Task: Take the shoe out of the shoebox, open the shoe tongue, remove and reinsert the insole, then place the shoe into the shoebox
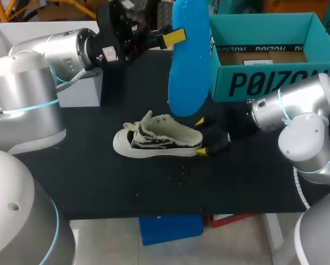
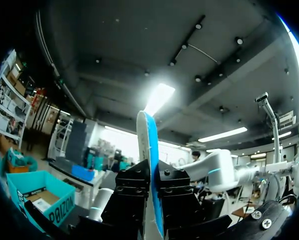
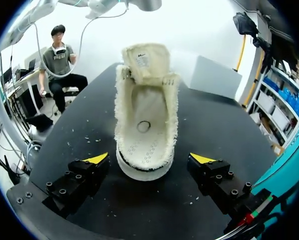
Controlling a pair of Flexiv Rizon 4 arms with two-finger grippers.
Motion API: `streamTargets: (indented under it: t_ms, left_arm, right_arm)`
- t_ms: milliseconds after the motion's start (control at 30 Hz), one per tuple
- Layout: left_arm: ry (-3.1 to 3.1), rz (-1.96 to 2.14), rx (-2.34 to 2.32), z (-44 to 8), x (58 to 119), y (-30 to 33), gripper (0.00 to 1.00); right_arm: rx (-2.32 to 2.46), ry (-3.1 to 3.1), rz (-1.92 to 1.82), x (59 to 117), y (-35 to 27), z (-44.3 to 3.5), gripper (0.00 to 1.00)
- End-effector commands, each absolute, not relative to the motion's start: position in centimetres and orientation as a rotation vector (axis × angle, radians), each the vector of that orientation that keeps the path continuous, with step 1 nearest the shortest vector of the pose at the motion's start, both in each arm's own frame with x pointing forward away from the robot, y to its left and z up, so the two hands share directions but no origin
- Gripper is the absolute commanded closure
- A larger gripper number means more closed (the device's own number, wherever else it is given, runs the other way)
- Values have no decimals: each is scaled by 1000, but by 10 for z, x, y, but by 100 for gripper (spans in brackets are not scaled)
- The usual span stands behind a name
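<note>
A blue insole (image 1: 188,61) hangs upright above the table's back, pinched near its upper end by my left gripper (image 1: 175,37). In the left wrist view the insole (image 2: 147,145) stands edge-on between the black fingers of that gripper (image 2: 152,186), which is shut on it. The white and black shoe (image 1: 156,139) lies on the black table (image 1: 154,187), toe to the left, tongue pulled open. My right gripper (image 1: 201,136) stands open around the heel. In the right wrist view the shoe (image 3: 147,115) shows its bare inside, its heel between the gripper's (image 3: 149,159) spread yellow tips with a gap on each side.
The open teal shoebox (image 1: 270,83) stands at the back right, also seen as the teal box (image 2: 37,196) in the left wrist view. A white box (image 1: 82,91) stands at the back left. Small white crumbs lie scattered on the table.
</note>
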State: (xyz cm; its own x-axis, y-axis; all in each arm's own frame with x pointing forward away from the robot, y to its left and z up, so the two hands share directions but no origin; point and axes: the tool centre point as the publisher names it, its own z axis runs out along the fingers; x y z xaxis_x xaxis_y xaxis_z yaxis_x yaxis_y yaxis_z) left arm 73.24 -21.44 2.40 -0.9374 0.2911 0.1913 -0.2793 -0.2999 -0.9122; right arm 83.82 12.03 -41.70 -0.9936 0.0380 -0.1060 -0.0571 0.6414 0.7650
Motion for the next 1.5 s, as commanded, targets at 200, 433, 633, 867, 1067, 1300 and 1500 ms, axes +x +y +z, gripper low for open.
streamTargets:
  t_ms: [200,433,633,867,1067,1300,1500]
  left_arm:
    - [-1598,2282,-17,23,732,-214,100]
    - [-1598,2282,-17,23,732,-214,100]
    - [-1598,2282,-17,23,732,-214,100]
    - [-1598,2282,-17,23,732,-214,100]
    - [-1598,2282,-17,23,732,-214,100]
    - [-1598,2282,-17,23,732,-214,100]
    - [-1598,2282,-17,23,732,-214,100]
  right_arm:
    - [-167,3151,544,865,116,-381,0]
    - [-254,3262,107,877,134,-370,0]
    - [-265,3287,-110,879,147,-367,0]
    - [-278,3297,-282,875,166,-365,0]
    - [-235,3277,-292,869,187,-368,0]
    - [-155,3204,-244,869,207,-378,27]
    - [-129,3203,-191,868,217,-390,22]
